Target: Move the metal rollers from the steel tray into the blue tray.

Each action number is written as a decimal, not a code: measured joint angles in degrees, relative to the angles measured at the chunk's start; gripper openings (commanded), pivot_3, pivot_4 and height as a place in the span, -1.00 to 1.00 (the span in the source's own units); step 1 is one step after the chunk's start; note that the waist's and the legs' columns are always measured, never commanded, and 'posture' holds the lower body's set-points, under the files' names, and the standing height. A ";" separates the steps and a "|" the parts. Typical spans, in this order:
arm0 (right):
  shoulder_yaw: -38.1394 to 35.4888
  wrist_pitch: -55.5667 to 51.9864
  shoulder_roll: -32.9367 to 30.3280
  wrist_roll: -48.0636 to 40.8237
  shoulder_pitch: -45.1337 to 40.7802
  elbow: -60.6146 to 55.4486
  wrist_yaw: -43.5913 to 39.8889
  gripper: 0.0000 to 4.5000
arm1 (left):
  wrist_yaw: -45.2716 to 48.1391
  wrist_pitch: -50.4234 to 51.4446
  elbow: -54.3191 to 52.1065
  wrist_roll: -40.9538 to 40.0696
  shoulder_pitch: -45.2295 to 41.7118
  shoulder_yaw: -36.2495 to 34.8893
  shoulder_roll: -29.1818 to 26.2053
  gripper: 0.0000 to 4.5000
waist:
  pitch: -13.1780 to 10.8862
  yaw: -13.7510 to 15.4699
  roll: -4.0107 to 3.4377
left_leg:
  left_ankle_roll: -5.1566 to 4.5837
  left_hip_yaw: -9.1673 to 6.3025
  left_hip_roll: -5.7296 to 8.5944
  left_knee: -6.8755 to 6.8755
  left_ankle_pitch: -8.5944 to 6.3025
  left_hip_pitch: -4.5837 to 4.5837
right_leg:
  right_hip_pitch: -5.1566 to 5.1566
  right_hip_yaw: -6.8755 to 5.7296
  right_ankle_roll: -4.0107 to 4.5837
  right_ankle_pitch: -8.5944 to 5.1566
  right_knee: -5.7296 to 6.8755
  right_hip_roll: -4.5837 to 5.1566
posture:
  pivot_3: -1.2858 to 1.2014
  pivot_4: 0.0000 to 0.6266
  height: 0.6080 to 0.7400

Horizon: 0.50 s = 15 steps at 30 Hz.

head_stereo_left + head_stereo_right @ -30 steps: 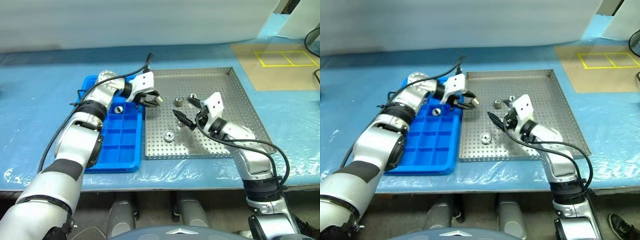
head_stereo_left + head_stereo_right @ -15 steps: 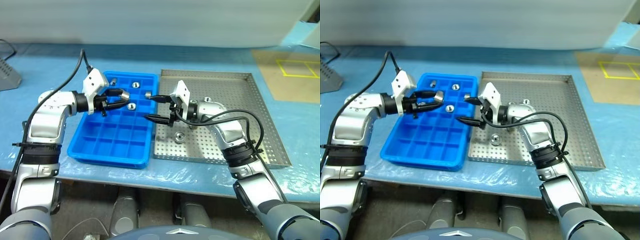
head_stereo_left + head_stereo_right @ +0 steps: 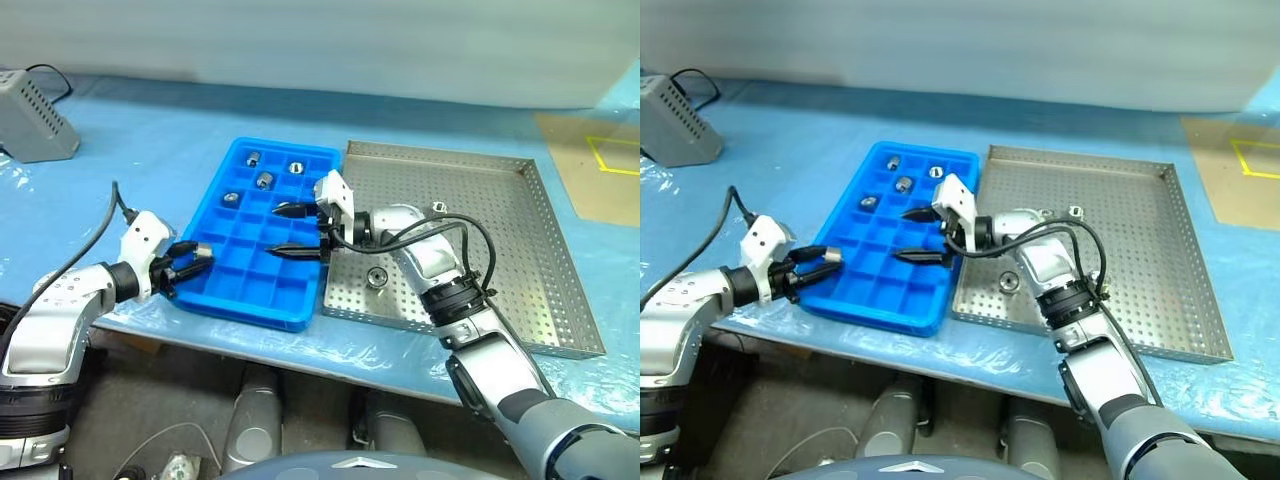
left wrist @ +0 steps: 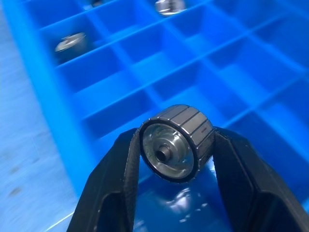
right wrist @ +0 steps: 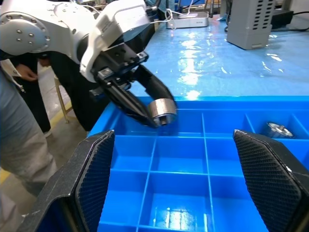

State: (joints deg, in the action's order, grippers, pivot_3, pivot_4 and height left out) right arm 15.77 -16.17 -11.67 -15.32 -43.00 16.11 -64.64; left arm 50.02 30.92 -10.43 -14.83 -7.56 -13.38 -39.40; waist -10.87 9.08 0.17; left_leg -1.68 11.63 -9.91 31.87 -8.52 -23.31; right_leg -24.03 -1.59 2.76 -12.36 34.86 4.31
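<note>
A: Where is the roller in hand, and why is it held that way?

B: One metal roller (image 4: 175, 143) is clamped between the jaws of the left gripper (image 3: 186, 266), gripped across its ribbed rim so that the end face with the dark hole is turned toward the wrist camera. It is carried at the near left corner of the blue tray (image 3: 243, 298), above the rim and not yet set into a compartment. An empty cell close by is judged to be the target.

A: And the other rollers?

B: Four are seen already lying in far compartments of the blue tray, among them one at (image 3: 265, 179). At least one roller (image 3: 377, 277) is left on the perforated floor of the steel tray (image 3: 520, 250), near its front left part; a further small piece (image 3: 437, 208) beyond the right forearm cannot be identified with certainty.

A: What of the right gripper?

B: The right gripper (image 3: 288, 229) is held with its jaws spread wide and nothing between them, reaching sideways over the right columns of the blue tray. No purpose for that reach is evident; it is probably idle while the left arm makes its drop.

A: What carries it all?

B: Both trays rest side by side on a desk (image 3: 150, 140) covered in blue film, with a grey box (image 3: 35, 122) at the far left.
</note>
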 measured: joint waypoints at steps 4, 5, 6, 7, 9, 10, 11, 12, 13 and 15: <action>0.17 0.73 -0.20 1.01 0.01 0.63 0.07 0.80 | -3.20 -2.18 2.49 0.23 -0.61 -0.01 0.47 -0.16 | 0.02 -0.22 0.02 | 0.14 0.00 0.06 -0.37 0.08 0.23 | 0.03 0.04 -0.01 -0.01 -0.01 -0.01 | 0.26 -0.52 1.00; 0.17 0.77 -0.32 1.25 0.01 0.64 0.13 0.80 | -3.50 -2.50 2.79 0.07 -0.61 -0.01 0.64 -0.16 | 0.02 -0.31 0.02 | 0.20 0.00 0.07 -0.49 0.12 0.26 | 0.01 0.04 0.00 -0.01 -0.01 -0.02 | 0.26 -0.52 1.00; 0.17 0.80 -0.42 1.47 0.02 0.64 0.26 0.80 | -3.67 -2.97 2.97 0.05 -0.51 0.10 0.65 -0.16 | 0.03 -0.34 0.02 | 0.25 0.00 0.07 -0.56 0.16 0.28 | 0.00 0.04 0.01 -0.01 -0.01 -0.03 | 0.25 -0.52 1.00; 0.16 0.83 -0.56 1.68 0.03 0.64 0.50 0.80 | -4.04 -3.45 3.06 0.10 -0.37 0.35 0.65 -0.16 | 0.04 -0.34 0.00 | 0.32 0.00 0.06 -0.62 0.21 0.30 | -0.01 0.04 0.05 -0.04 -0.01 -0.05 | 0.25 -0.52 1.00; 0.16 0.86 -0.69 1.82 0.03 0.64 0.81 0.80 | -4.26 -3.73 3.29 0.14 -0.32 0.64 0.60 0.00 | 0.07 -0.32 -0.03 | 0.34 0.00 0.05 -0.66 0.23 0.32 | -0.02 0.03 0.09 -0.06 -0.01 -0.07 | 0.24 -0.52 1.00; 0.15 0.86 -0.72 1.83 0.08 0.62 0.95 0.80 | -4.29 -3.93 3.82 0.12 -0.48 0.94 0.53 0.17 | 0.08 -0.32 -0.06 | 0.34 0.00 0.05 -0.66 0.23 0.32 | -0.02 0.03 0.10 -0.06 -0.01 -0.07 | 0.24 -0.52 1.00; 0.14 0.86 -0.76 1.83 0.15 0.62 1.06 0.80 | -4.09 -3.93 4.06 0.04 -0.80 1.34 0.36 0.29 | 0.09 -0.33 -0.06 | 0.34 0.00 0.06 -0.65 0.23 0.32 | -0.01 0.03 0.10 -0.06 -0.01 -0.07 | 0.24 -0.52 1.00; 0.15 0.86 -0.75 1.83 0.19 0.61 1.19 0.80 | -3.76 -3.93 4.30 -0.03 -1.17 1.89 -0.02 0.44 | 0.10 -0.33 -0.06 | 0.34 0.00 0.06 -0.65 0.23 0.33 | 0.00 0.04 0.10 -0.06 0.00 -0.07 | 0.22 -0.52 1.00; 0.14 0.86 -0.77 1.82 0.24 0.59 1.32 0.80 | -3.49 -4.00 4.47 0.00 -1.48 2.49 -0.44 0.57 | 0.10 -0.34 -0.07 | 0.34 0.00 0.06 -0.65 0.23 0.35 | 0.00 0.04 0.09 -0.06 0.00 -0.07 | 0.21 -0.52 1.00; 0.09 0.74 -1.20 1.80 0.75 0.23 1.53 0.80 | -3.41 -4.03 5.48 0.16 -3.44 3.86 -0.77 0.71 | 0.11 -0.36 -0.07 | 0.36 0.00 0.05 -0.66 0.25 0.42 | 0.04 0.03 0.08 -0.06 0.03 -0.07 | 0.19 -0.52 1.00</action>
State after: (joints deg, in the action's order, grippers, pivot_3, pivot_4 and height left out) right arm 15.85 -15.43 -12.86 -13.51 -42.25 16.34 -63.11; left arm 46.61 26.89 -4.94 -14.67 -11.00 -9.52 -40.17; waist -10.76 8.72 0.10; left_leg -1.32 11.63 -9.86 31.21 -8.27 -22.89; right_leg -23.98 -1.56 2.85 -12.43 34.88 4.24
